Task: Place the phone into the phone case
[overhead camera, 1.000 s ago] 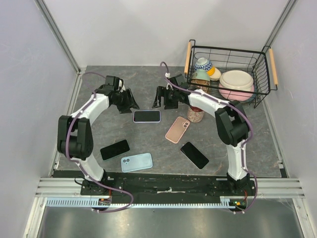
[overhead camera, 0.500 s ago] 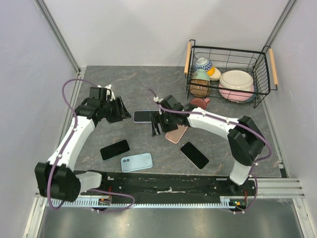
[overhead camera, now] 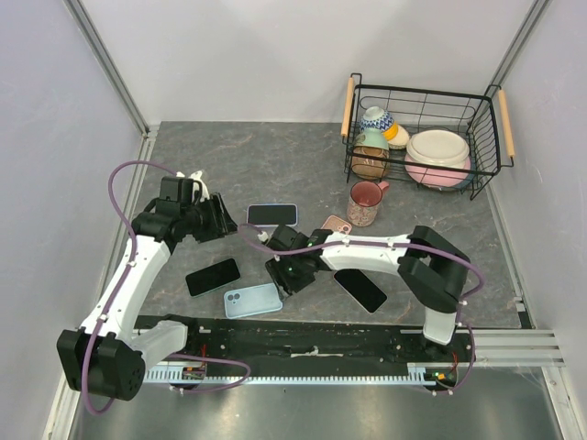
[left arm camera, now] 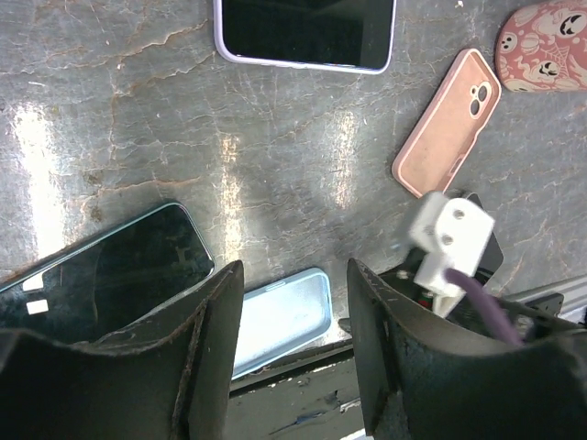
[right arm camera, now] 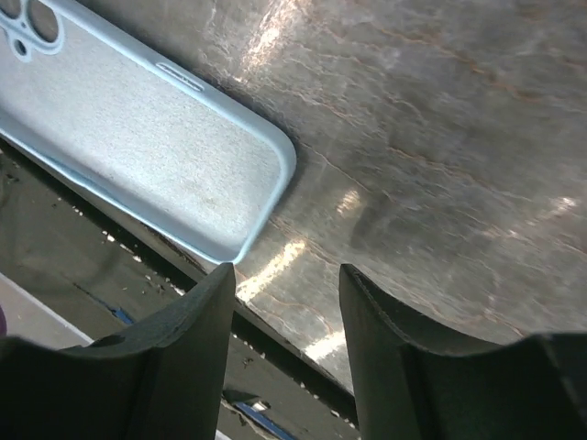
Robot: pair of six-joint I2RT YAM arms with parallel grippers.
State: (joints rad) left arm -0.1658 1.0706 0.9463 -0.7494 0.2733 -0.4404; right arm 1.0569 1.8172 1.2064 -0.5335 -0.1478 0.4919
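Observation:
An empty light blue phone case (overhead camera: pixel 252 300) (right arm camera: pixel 138 137) (left arm camera: pixel 280 316) lies near the front edge. One bare black phone (overhead camera: pixel 213 276) (left arm camera: pixel 101 280) lies left of it, another (overhead camera: pixel 359 289) to the right. My right gripper (overhead camera: pixel 282 275) (right arm camera: pixel 286 280) hovers low just past the case's right end, open, nothing between its fingers. My left gripper (overhead camera: pixel 215 220) (left arm camera: pixel 295 275) is open and empty, high above the table left of a lavender-rimmed phone (overhead camera: pixel 272 214) (left arm camera: pixel 305 32). A pink case (overhead camera: pixel 335 224) (left arm camera: pixel 448 121) is partly hidden under the right arm.
A patterned pink mug (overhead camera: pixel 365 202) (left arm camera: pixel 546 46) stands behind the pink case. A black wire basket (overhead camera: pixel 486 137) holding bowls and cups sits at the back right. The black mounting rail (overhead camera: pixel 312 335) runs along the near table edge just below the blue case.
My right arm swung from the back middle down to the near edge beside the blue case, and its jaws narrowed. My left arm drew back to the left, away from the lavender-rimmed phone.

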